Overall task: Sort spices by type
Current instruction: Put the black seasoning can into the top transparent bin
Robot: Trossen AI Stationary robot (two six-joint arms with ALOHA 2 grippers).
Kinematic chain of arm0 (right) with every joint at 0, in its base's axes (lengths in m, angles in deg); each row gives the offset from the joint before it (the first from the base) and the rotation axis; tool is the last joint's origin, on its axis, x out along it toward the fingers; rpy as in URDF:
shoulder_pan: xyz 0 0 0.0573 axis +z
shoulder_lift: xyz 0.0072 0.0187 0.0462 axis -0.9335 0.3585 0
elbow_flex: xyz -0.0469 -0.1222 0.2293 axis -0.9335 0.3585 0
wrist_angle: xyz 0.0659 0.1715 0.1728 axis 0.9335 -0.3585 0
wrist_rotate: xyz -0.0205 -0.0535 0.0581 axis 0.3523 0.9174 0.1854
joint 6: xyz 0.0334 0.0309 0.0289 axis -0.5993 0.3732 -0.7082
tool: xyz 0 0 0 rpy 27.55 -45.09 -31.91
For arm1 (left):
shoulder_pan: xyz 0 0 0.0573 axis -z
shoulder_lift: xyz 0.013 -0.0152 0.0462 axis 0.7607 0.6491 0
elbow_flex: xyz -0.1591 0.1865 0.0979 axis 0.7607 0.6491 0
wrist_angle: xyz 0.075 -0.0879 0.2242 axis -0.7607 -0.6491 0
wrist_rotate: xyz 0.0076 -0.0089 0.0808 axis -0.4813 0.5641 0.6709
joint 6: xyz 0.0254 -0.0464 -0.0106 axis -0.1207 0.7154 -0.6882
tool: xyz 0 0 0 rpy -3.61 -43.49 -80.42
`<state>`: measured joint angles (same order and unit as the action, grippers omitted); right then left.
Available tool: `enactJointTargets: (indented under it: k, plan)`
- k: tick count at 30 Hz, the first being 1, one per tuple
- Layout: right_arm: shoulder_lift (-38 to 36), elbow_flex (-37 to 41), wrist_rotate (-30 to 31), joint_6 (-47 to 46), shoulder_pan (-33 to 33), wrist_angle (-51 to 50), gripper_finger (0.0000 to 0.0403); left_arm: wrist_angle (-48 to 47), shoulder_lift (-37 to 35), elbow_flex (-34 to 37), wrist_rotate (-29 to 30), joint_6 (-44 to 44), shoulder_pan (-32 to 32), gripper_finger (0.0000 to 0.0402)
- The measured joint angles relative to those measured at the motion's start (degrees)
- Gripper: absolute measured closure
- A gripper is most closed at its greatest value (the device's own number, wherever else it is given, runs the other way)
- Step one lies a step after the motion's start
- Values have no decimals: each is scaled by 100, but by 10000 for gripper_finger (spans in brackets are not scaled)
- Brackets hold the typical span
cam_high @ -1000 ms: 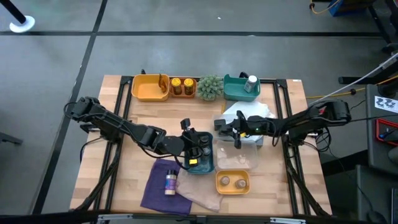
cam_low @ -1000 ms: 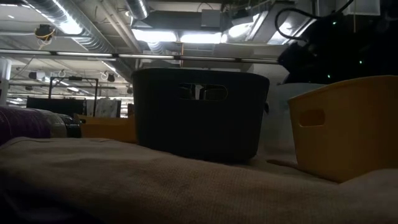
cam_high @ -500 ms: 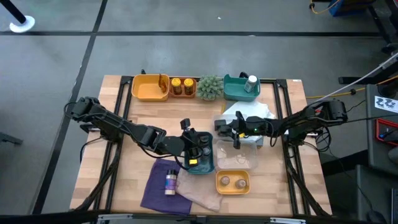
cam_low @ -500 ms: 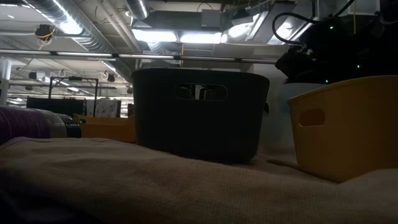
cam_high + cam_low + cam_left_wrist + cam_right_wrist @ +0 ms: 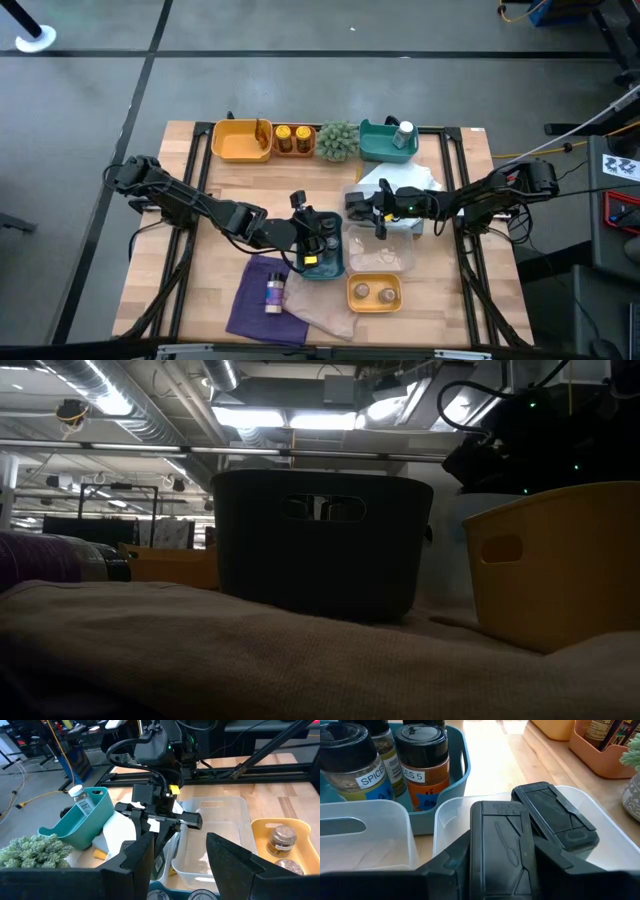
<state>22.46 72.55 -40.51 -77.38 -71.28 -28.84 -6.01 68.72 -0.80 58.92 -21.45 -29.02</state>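
Together in a blue tray [image 5: 455, 760], at the table's middle, several dark-lidded spice jars [image 5: 422, 757] stand upright, one labelled "SPICES" in the right wrist view. Two more jars [image 5: 292, 139] sit in an orange tray [image 5: 294, 152] at the far edge, between a yellow tray [image 5: 240, 141] and a green spiky plant [image 5: 338, 140]; a white-capped bottle [image 5: 404, 132] leans in a teal tray [image 5: 383, 146] beside that plant. Two brown-filled jars [image 5: 280, 840] rest in a small yellow tray [image 5: 374, 293] near the front edge, and one jar [image 5: 272, 293] lies on its side on a purple cloth [image 5: 255, 298]. The left gripper [image 5: 318, 244] hovers over the blue tray, its fingers [image 5: 145, 855] spread apart with nothing between them. The right gripper [image 5: 366, 208] hangs just above a clear plastic bin [image 5: 615, 845], beside the blue tray, with its two fingers [image 5: 502, 850] partly open and empty. Another clear bin [image 5: 220, 835] stands next to it, just behind the small yellow tray. A beige cloth [image 5: 300, 660] lies at the front of the wooden table [image 5: 200, 260].
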Motion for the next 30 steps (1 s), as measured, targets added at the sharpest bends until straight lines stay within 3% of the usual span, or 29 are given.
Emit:
enactJointTargets:
  k: [25,30]
  plan:
    - [0,0,0,-55,0,-24,250,2,0,0,0,0,0,235]
    - [-2,-2,3,-69,0,-23,223,2,0,0,-2,2,0,235]
